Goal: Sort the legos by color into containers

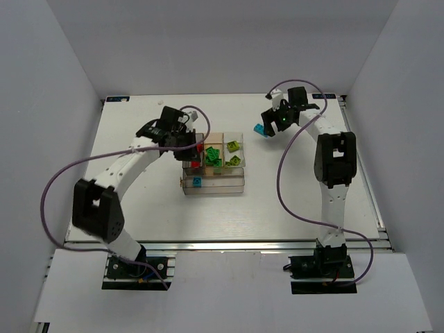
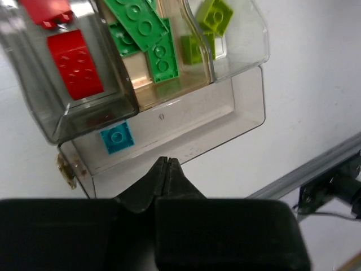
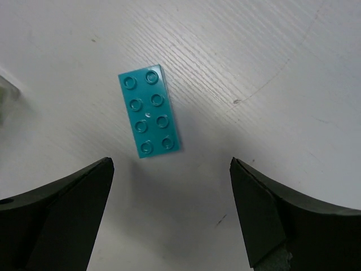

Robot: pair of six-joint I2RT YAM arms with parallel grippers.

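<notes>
The clear divided container (image 1: 230, 188) stands mid-table. In the left wrist view its compartments (image 2: 249, 110) hold red bricks (image 2: 74, 62), dark green bricks (image 2: 148, 35), lime bricks (image 2: 214, 17) and one small cyan brick (image 2: 117, 137) in the long front section. My left gripper (image 2: 167, 161) is shut and empty, hovering over the box's left side (image 1: 192, 147). A cyan 2x4 brick (image 3: 149, 111) (image 1: 259, 130) lies flat on the table right of the box. My right gripper (image 3: 172, 169) is open just above it (image 1: 267, 126), with the brick slightly ahead of the fingertips.
White walls close in the table on the left, back and right. A metal rail (image 2: 316, 169) runs along the table's near edge. Purple cables (image 1: 52, 184) loop from both arms.
</notes>
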